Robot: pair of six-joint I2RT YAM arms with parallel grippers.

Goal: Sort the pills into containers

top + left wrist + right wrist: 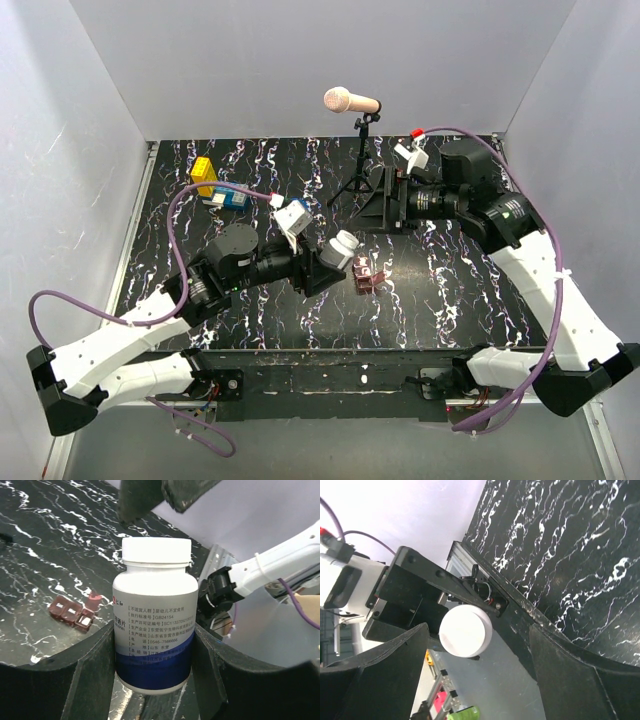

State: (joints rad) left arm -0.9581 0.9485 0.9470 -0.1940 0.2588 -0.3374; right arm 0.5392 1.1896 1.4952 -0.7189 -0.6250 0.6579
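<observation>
My left gripper [328, 262] is shut on a white pill bottle [344, 246] with a blue band and a white cap, held well above the table. In the left wrist view the bottle [152, 615] fills the gap between both fingers. The small reddish-brown pill box [365, 276] lies on the table just right of the bottle; it also shows in the left wrist view [72, 614] with one lid segment raised. My right gripper [384, 207] is open and empty, beyond the bottle's cap. The right wrist view shows the cap [466, 630] facing it between the open fingers [410, 650].
A microphone [351, 100] on a black tripod stands at the back centre, next to my right gripper. Yellow and blue toy blocks [218, 186] sit at the back left. White walls close in three sides; the table's near edge [330, 352] lies in front.
</observation>
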